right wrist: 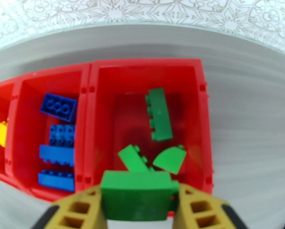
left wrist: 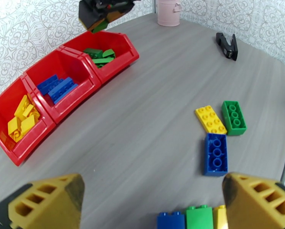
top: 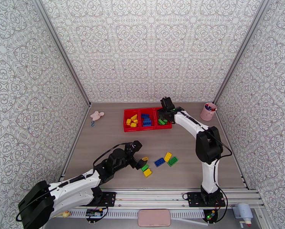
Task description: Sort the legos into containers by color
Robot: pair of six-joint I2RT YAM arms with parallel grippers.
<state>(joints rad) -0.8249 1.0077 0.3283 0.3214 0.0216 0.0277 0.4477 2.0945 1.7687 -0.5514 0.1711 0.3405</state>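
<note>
**Green brick gripped above the tray**

From above: hangs the right tool [top: 164,113] over the right compartment of the red tray [top: 147,129]. Finds yellow legos [top: 132,121] in the left compartment, blue legos [top: 146,120] in the middle and green legos [top: 162,121] in the right. Sets the left tool [top: 141,163] low over the surface [top: 112,145], near loose bricks [top: 166,160].

From the left wrist: spreads the fingers [left wrist: 47,203] wide, released, with a three-colour row [left wrist: 192,218] of bricks between them at the near edge.

From the right wrist: clamps a green brick [right wrist: 136,195] above the green legos in their compartment.

I counted six loose legos [left wrist: 215,154] on the bench [left wrist: 150,111]: two yellow, two blue, two green; one three-compartment tray [left wrist: 72,106].
</note>
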